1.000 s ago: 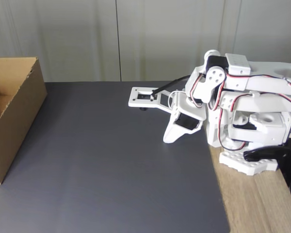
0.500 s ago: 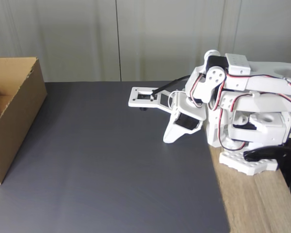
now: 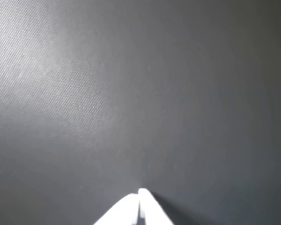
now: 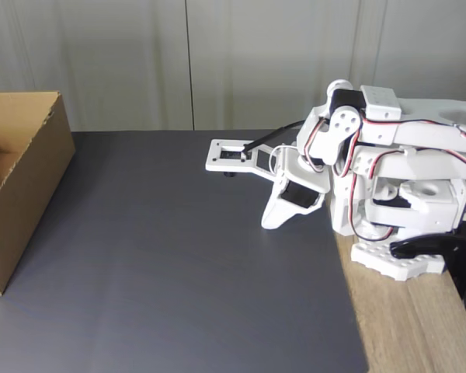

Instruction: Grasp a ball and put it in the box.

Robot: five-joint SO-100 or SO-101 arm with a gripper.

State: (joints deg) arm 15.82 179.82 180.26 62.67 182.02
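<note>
Box (image 4: 19,194) on the far left in the fixed view: brown cardboard, open on top, standing on the dark mat (image 4: 179,272). Plain sides, with a darker patch down inside, too dim to name.

Next along, just bare dark mat, flat and a bit shiny in the wrist view. Cannot tell where the ball is from here; maybe down in the box behind its wall, but only a guess.

Further right, gripper (image 4: 271,223) held nearly level, tip very near or touching the mat. In the wrist view, gripper (image 3: 140,202) squeezed closed, the two white tips pressed together with only a thin line between them. Nothing held.

Right of that, white arm (image 4: 388,179) folded up small, red and black wires looped around it. Base (image 4: 396,268) sitting on the wooden table (image 4: 419,334) at the right edge, beside a black clamp (image 4: 439,252).

About the ball, going by the job alone: round, so likely to roll away at a bump. Probably light enough for this small arm. Best to open wide, come down from above, and pinch across the middle, the fattest part. Squeeze gently. Too high or too low and likely to pop out.
</note>
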